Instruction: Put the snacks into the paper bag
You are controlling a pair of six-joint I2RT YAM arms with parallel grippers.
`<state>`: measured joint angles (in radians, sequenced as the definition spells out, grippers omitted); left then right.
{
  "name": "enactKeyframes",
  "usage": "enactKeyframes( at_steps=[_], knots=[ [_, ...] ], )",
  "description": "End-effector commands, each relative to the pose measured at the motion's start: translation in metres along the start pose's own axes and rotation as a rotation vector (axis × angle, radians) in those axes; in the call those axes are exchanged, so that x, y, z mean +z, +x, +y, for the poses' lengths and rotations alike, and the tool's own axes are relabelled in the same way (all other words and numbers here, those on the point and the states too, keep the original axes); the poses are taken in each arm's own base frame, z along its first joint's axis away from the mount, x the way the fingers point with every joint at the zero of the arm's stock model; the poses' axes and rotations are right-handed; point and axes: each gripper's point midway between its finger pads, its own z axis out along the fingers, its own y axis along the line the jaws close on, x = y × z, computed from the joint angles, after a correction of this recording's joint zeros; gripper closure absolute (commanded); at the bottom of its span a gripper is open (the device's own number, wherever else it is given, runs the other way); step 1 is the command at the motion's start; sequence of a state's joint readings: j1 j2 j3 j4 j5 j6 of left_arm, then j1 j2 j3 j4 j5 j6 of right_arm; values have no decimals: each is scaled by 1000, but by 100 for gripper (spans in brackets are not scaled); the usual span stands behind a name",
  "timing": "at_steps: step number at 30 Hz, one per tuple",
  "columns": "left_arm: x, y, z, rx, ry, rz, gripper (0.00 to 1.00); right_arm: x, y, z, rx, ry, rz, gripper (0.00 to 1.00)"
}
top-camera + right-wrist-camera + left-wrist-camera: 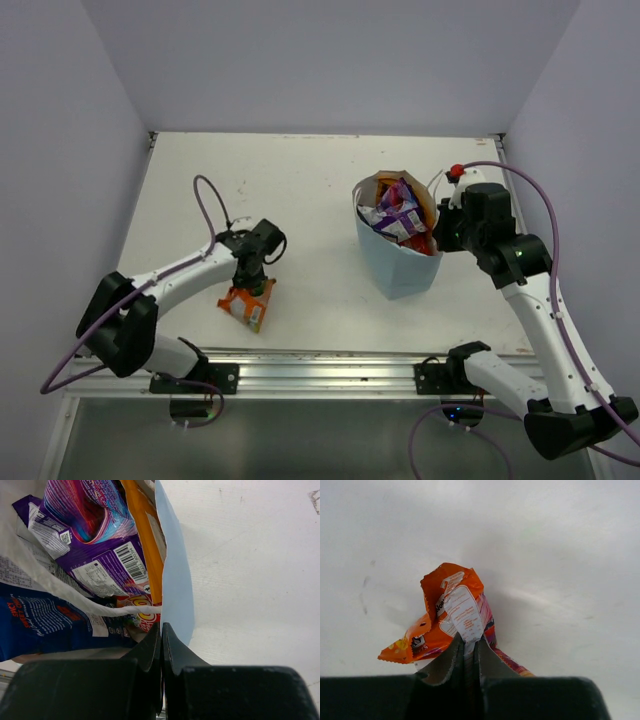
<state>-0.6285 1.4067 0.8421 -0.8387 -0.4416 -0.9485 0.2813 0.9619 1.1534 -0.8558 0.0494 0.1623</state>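
Left gripper (pixel 468 642) is on the orange-white packet (pixel 451 610), fingers drawn narrow and pinching the crinkled end of it. The packet is coming up off the white table (pixel 300 180), well to the left of the paper bag (pixel 400 262) and nearer the arm bases. The bag stands upright with its mouth open. Inside it are the purple-white packet (pixel 100 555), the blue bag (pixel 45 625), the tall orange chip bag (pixel 145 545) against the bag's right wall, and a red packet (pixel 140 617) low down beside them. Right gripper (pixel 161 630) is at the bag's right rim, jaws nearly together, clamping the light blue wall between them.
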Motion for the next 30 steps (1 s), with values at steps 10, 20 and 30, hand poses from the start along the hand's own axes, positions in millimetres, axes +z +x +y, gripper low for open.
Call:
enactKeyframes(
  at_steps=[10,20,30],
  knots=[
    [-331,-327,-193,-77,743,-867,100,2,-8,8,-16,-35,-10,100],
    [-432,-213,-291,189,1449,-815,100,1,-8,4,-21,-13,-9,100],
    [-407,-72,-330,449,1489,-546,100,1,-6,3,-10,-5,-9,100]
  ],
)
